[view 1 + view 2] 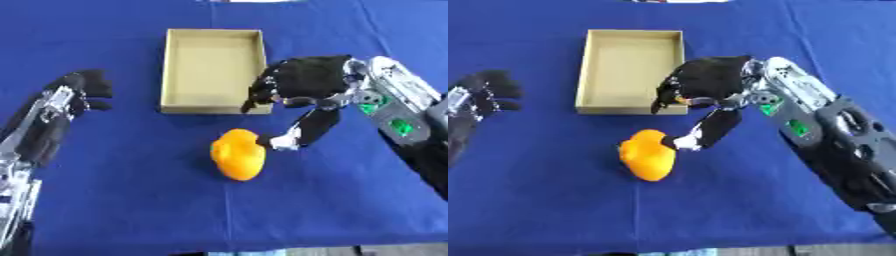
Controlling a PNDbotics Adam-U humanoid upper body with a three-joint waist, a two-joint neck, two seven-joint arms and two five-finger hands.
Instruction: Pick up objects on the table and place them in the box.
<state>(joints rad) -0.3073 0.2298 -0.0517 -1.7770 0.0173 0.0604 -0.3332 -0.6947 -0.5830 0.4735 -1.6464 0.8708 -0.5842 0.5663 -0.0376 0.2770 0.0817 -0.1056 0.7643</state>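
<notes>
Table (114, 200): covered in blue cloth, filling nearly the whole frame.

Box (213, 107): shallow, tan cardboard, open at the top, upper centre of the frame. Its long axis runs from the left of the frame toward the right. Nothing shows inside it.

Orange object (238, 154): rounded, glossy, lying on the cloth at the centre of the frame, below the box's lower right corner and apart from it. It is about as wide as it is long, with a small knob on its upper left side. What it is cannot be made out beyond colour and shape.

Right hand (306, 80): black, entering from the right edge on a silver and black arm with green marks. The palm sits over the box's lower right corner, fingers drooping down and left across the box's wall. The thumb (311, 127) reaches downward, its black tip at the upper right side of the orange object, touching it or very nearly so; the view does not settle which. Nothing is enclosed in the hand; it hangs relaxed and spread.

Left hand (83, 90): black, at the left edge of the frame, level with the box and well apart from it, fingers loosely bent, holding nothing.
</notes>
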